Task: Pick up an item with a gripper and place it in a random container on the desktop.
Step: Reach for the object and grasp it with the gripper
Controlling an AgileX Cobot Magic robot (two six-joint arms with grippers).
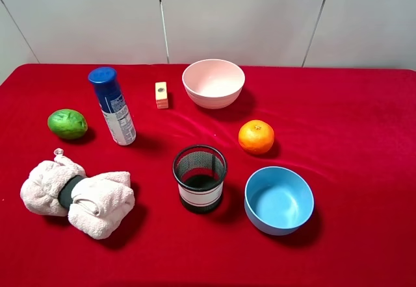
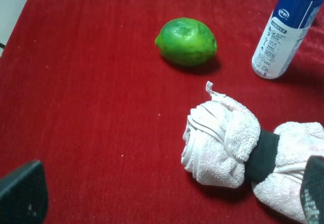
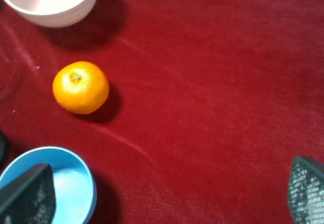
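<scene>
Orange citrus fruit (image 3: 81, 87) rests on the red cloth desktop (image 3: 212, 82), ahead of the right claw (image 3: 164, 198) and offset toward the side of one finger, well apart from both fingertips. It stands free of every other object.

Confirm the state of the right claw: it is spread wide. Its two dark fingers (image 3: 25, 196) sit at opposite edges of the right wrist view, with bare cloth between them, and they pinch nothing.

Beyond the fruit, farther from this claw, you will find the pink-white bowl (image 3: 76, 8), upright and apart from the fruit. Closest to this claw is the light blue bowl (image 3: 90, 183), whose rim lies just beside one fingertip (from this view you cannot tell whether they touch).

Check the left claw (image 2: 167, 196) next. Its fingers are likewise spread to the edges of the left wrist view and grip nothing. A rolled towel (image 2: 223, 138) bound by a dark band lies directly ahead of it, near one fingertip. Farther ahead lie a green fruit (image 2: 186, 41) and a standing spray can (image 2: 283, 29), apart from each other.

Use the high view for two further items. A black mesh cup (image 1: 198, 199) stands upright between the towel ahead of the left claw and the light blue bowl by the right claw. A small block (image 1: 161, 95) sits between the spray can and the pink-white bowl.
</scene>
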